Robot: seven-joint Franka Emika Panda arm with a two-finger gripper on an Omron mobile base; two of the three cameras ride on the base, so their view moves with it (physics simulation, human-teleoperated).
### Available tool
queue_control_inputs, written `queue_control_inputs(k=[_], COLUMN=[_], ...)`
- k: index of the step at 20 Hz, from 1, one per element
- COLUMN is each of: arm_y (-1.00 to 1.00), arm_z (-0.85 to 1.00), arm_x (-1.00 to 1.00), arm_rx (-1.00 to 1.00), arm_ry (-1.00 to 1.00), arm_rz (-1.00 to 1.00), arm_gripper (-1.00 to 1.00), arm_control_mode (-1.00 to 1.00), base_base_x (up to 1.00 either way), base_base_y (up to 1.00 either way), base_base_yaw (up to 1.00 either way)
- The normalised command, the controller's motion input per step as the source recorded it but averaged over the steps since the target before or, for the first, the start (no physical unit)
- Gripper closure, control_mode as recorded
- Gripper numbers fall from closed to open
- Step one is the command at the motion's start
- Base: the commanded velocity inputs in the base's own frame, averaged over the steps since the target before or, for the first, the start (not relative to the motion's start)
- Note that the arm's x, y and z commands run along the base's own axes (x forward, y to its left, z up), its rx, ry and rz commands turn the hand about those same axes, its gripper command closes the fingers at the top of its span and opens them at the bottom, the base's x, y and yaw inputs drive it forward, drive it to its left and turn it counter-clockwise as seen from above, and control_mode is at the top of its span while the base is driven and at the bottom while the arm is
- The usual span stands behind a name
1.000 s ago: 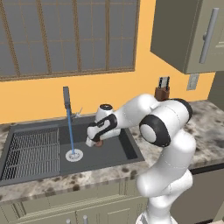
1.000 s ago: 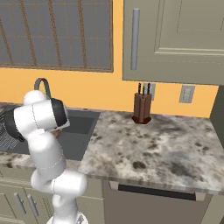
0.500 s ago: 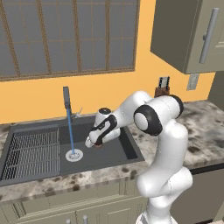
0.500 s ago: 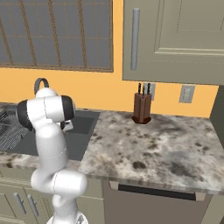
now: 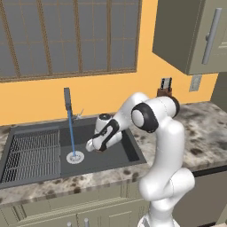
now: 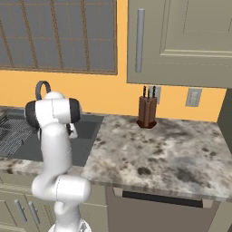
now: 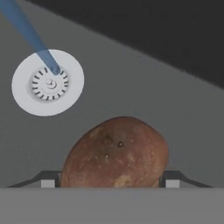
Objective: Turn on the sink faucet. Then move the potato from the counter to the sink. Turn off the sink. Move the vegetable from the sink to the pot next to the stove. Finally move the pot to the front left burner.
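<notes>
A brown potato (image 7: 116,153) sits between my gripper's (image 7: 111,180) two fingertips, and the gripper is shut on it. The gripper (image 5: 96,146) hangs low inside the dark sink (image 5: 126,155), just right of the white drain (image 5: 74,157). In the hand view the drain (image 7: 47,82) lies up and to the left of the potato. The faucet (image 5: 67,98) stands at the back of the basin and a blue stream of water (image 5: 71,133) runs from it straight onto the drain. The same stream (image 7: 26,33) crosses the hand view's upper left corner.
A ribbed drainboard (image 5: 33,153) takes up the sink's left half. Speckled stone counter (image 6: 158,154) stretches to the right, with a knife block (image 6: 147,111) at the wall. Upper cabinets (image 6: 181,41) hang above it. The curved faucet (image 6: 41,87) peeks from behind my arm.
The arm's elbow has swung up and toward the right, and the gripper with the potato has sunk slightly deeper into the basin. The water keeps running.
</notes>
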Motion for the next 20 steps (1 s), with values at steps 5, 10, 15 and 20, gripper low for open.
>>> queue_control_inputs(k=[5,10,15,20], arm_y=[0.00,0.00,0.00,0.00], arm_z=[-0.21,-0.22,-0.27,-0.28], arm_x=[0.03,0.14,0.14,0.15], arm_rx=[-0.01,-0.01,0.00,0.00], arm_ry=[0.10,0.09,0.05,0.02], arm_rz=[-0.03,0.00,0.00,0.00], arm_gripper=[1.00,1.00,1.00,1.00], arm_control_mode=[-1.00,-1.00,-1.00,-1.00], base_base_x=[0.00,0.00,0.00,0.00], base_base_y=[0.00,0.00,0.00,0.00], base_base_yaw=[0.00,0.00,0.00,0.00])
